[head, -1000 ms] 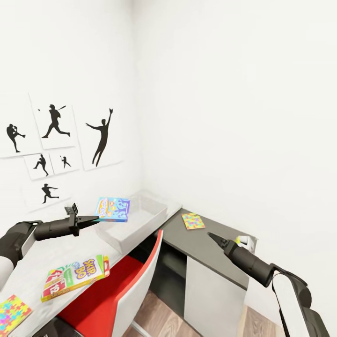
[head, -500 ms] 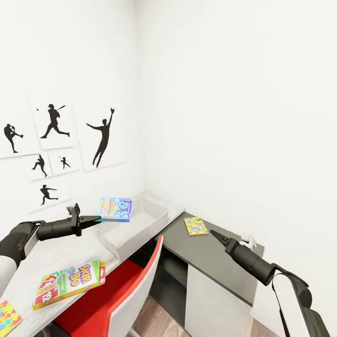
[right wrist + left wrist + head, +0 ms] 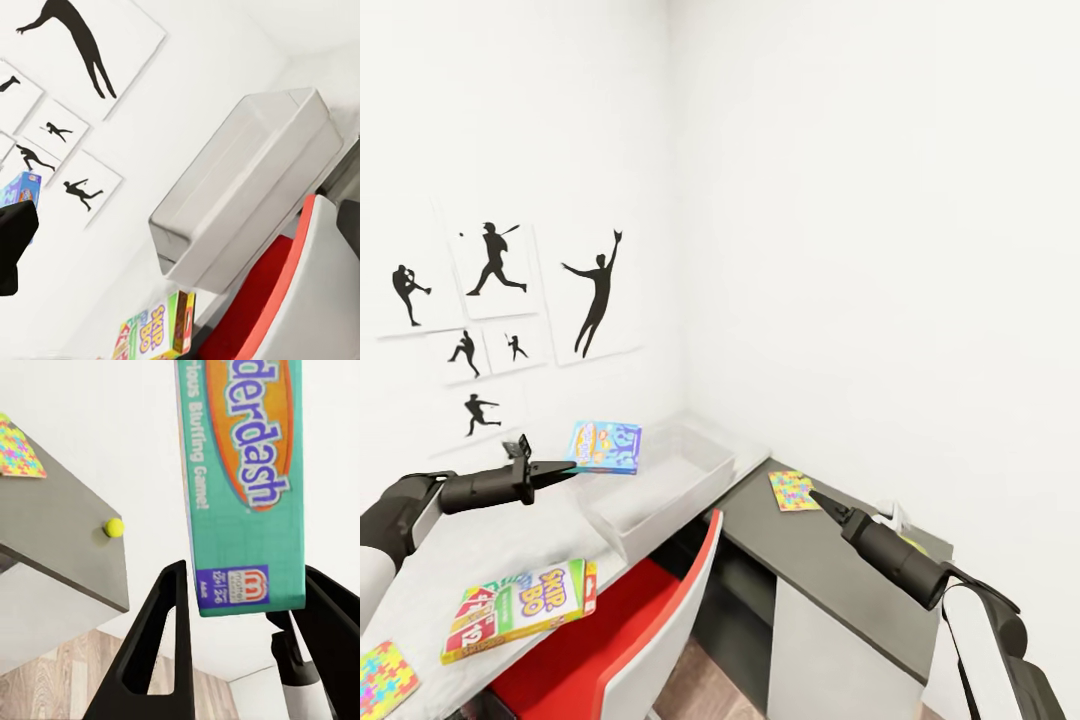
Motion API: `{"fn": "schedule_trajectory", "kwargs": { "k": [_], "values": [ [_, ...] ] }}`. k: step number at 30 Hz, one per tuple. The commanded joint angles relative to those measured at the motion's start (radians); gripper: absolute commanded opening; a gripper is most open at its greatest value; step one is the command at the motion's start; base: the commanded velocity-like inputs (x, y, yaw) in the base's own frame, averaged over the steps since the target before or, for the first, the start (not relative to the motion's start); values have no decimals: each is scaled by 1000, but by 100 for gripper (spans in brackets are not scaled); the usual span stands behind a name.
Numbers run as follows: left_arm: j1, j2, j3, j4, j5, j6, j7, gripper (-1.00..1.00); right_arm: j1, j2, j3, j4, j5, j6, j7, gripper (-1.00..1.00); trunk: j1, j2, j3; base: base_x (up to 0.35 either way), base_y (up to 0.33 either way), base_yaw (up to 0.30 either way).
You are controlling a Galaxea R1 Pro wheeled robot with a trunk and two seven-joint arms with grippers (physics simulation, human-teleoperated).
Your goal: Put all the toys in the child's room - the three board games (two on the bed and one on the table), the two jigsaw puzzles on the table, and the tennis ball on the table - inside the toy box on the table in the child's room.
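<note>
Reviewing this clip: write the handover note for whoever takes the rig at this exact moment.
Left tool: shut on the blue board game, held in the air beside the toy box.
Right tool: looks open and empty, over the dark cabinet near one jigsaw puzzle.
Toy box looks empty; nothing is in it yet.
Left: drop the blue game, then the Skip-Bo box and the other jigsaw puzzle on the table, the cabinet puzzle, the tennis ball.

The right claw (image 3: 815, 495) now points over the jigsaw puzzle (image 3: 793, 491) (the camera also shifted).
</note>
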Motion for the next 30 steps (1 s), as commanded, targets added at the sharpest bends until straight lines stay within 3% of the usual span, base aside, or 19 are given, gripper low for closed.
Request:
{"fn": "schedule_trajectory", "kwargs": {
  "k": [1, 13, 23, 30],
  "values": [
    [-1, 1, 1, 0, 0, 10, -4, -100, -1, 2, -2, 1, 1, 7, 3, 100, 1, -2, -2, 41, -21, 205],
    [0, 1, 1, 0, 1, 10, -4, -100, -1, 1, -3, 0, 1, 7, 7, 100, 1, -2, -2, 20, -11, 71],
    [0, 0, 2, 0, 0, 10, -4, -100, -1, 2, -3, 2, 1, 6, 4, 100, 1, -2, -1, 203, -104, 125],
    [3, -5, 8, 8, 5, 4, -4, -100, -1, 4, -7, 6, 16, 3, -1, 100, -26, 47, 21, 0, 0, 0]
  ]
}}
